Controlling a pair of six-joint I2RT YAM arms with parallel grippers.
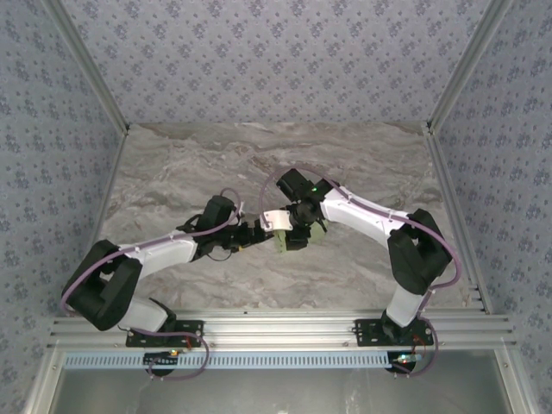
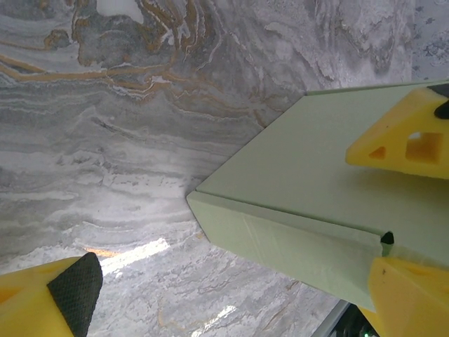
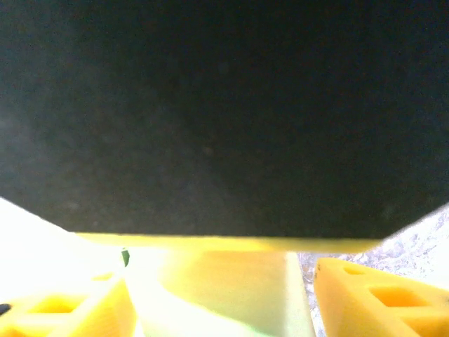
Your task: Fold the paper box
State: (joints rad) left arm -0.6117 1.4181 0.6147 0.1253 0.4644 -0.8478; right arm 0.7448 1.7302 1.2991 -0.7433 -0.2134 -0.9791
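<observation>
The paper box (image 2: 302, 203) is lying mid-scene on the desk (image 1: 172, 172), just right of the left hand (image 1: 252, 235), which is gaping wide, empty; the right hand (image 1: 300, 226) is straddling it, grip impossible to tell

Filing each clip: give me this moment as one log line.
left gripper: open, at box | right gripper: at box, grip unclear

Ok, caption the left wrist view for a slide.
Pale green paper box over the marble table, between the fingers of the wide-open left gripper, another yellow finger across its top.
</observation>
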